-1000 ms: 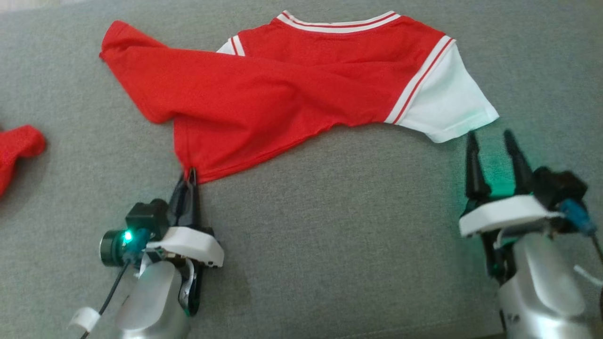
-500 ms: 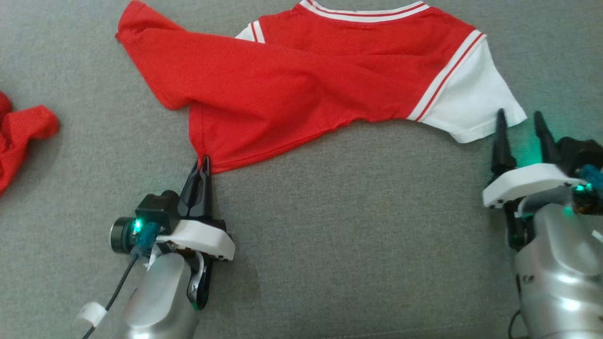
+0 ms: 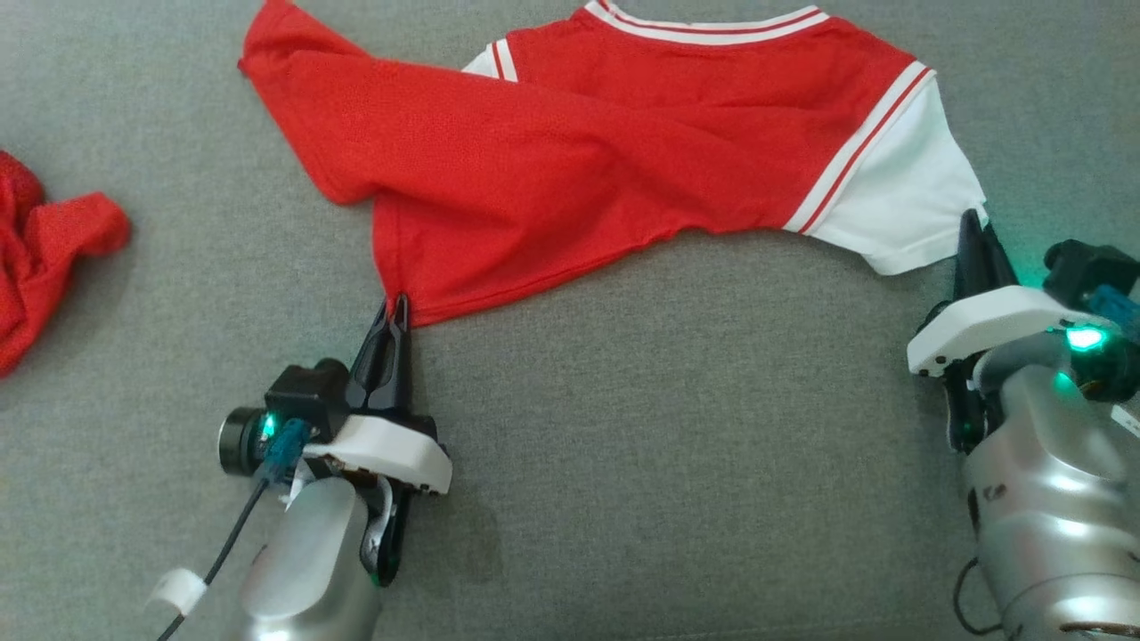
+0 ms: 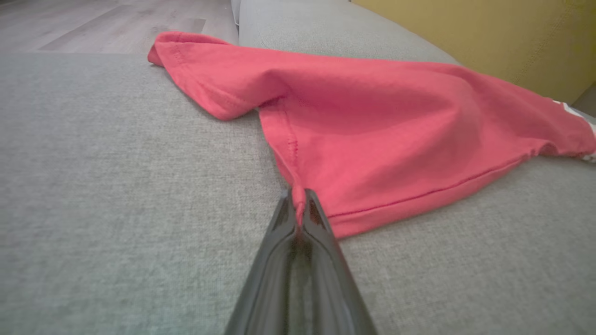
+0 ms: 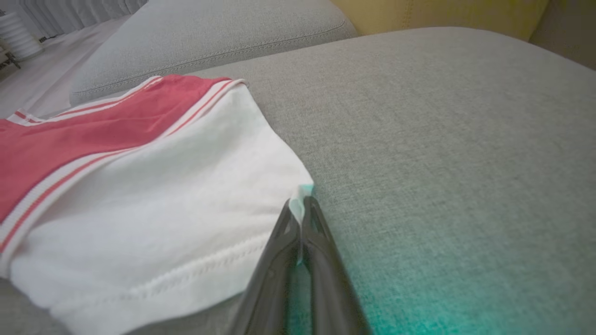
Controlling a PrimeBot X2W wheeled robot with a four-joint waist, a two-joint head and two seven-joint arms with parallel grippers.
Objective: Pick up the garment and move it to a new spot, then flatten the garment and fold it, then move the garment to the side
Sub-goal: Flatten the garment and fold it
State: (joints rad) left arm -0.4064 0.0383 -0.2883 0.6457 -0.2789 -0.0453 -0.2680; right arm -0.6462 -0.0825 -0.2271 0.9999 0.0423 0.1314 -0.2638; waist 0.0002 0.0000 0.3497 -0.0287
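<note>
Cushion (image 3: 668,427), left pincer (image 3: 396,304) low at garment (image 3: 570,178)

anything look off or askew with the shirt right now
Yes. The red shirt lies twisted on the grey cushion: its lower body is folded diagonally across itself, hiding most of one white sleeve, while the other sleeve lies flat. A crumpled red cloth sits apart.

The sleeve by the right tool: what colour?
White sleeve, edged with red and white stripes; best in the right wrist view.

grey cushion (image 3: 623,463), crumpled red cloth (image 3: 44,258), perhaps a yellow backrest (image 4: 489,37)
</note>
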